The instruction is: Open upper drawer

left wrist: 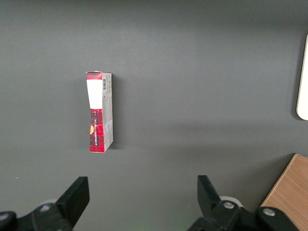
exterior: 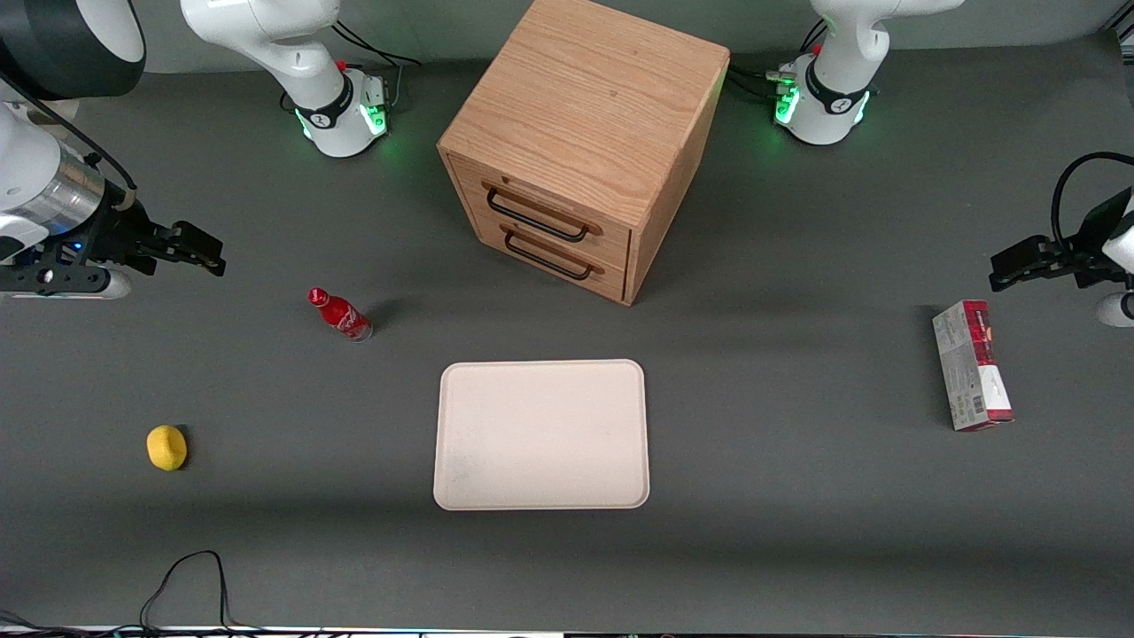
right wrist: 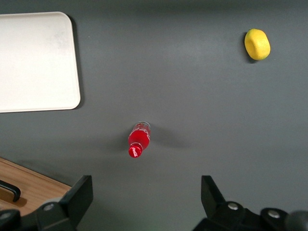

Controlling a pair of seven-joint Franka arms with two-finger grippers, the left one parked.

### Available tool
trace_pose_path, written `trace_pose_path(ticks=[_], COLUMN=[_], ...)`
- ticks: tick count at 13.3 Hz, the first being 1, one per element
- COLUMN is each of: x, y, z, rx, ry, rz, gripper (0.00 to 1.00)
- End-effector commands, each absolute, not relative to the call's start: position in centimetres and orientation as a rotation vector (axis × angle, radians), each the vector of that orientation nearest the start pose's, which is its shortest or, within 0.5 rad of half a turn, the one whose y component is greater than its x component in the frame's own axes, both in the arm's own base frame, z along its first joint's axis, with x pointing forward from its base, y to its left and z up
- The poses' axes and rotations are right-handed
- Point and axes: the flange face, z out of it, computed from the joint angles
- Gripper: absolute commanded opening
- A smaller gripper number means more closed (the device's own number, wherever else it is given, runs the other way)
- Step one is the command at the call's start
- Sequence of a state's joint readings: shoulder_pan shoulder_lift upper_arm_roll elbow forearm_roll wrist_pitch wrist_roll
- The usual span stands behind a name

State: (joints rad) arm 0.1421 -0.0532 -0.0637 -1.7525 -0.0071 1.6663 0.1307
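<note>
The light wooden cabinet (exterior: 585,133) stands at the middle of the table, far from the front camera. Its upper drawer (exterior: 540,213) is closed, with a black wire handle (exterior: 536,217); the matching lower drawer (exterior: 549,255) is closed beneath it. A corner of the cabinet (right wrist: 29,187) with a bit of handle shows in the right wrist view. My gripper (exterior: 205,250) hovers at the working arm's end of the table, well away from the cabinet. It is open and empty, its fingers (right wrist: 77,195) spread wide over bare table.
A red bottle (exterior: 340,315) stands between my gripper and the cabinet, also in the right wrist view (right wrist: 138,139). A yellow lemon (exterior: 166,447) lies nearer the front camera. A white tray (exterior: 541,434) lies in front of the cabinet. A red carton (exterior: 971,363) lies toward the parked arm's end.
</note>
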Motion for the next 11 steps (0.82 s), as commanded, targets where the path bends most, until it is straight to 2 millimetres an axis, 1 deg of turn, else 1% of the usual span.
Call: trace_pose_path(ticks=[1, 2, 3, 4, 7, 8, 9, 10, 11], x=[53.6, 54.0, 54.9, 55.8, 58.1, 57.9, 57.9, 57.1, 55.9], y=[4.2, 4.3, 4.8, 5.8, 13.7, 17.2, 19.4, 22.2, 25.5], z=[58.3, 58.5, 58.4, 58.6, 58.6, 58.4, 57.1, 56.8, 56.7], rx=[-3.129, -3.129, -3.130, -3.127, -3.106, -3.089, -3.073, -3.050, -3.013], ry=[0.037, 0.037, 0.031, 0.012, -0.177, -0.296, -0.358, -0.458, -0.603], rz=[0.055, 0.045, 0.043, 0.027, -0.002, -0.002, 0.033, 0.045, 0.045], gripper=[1.00, 1.00, 1.00, 1.00, 1.00, 1.00, 1.00, 1.00, 1.00])
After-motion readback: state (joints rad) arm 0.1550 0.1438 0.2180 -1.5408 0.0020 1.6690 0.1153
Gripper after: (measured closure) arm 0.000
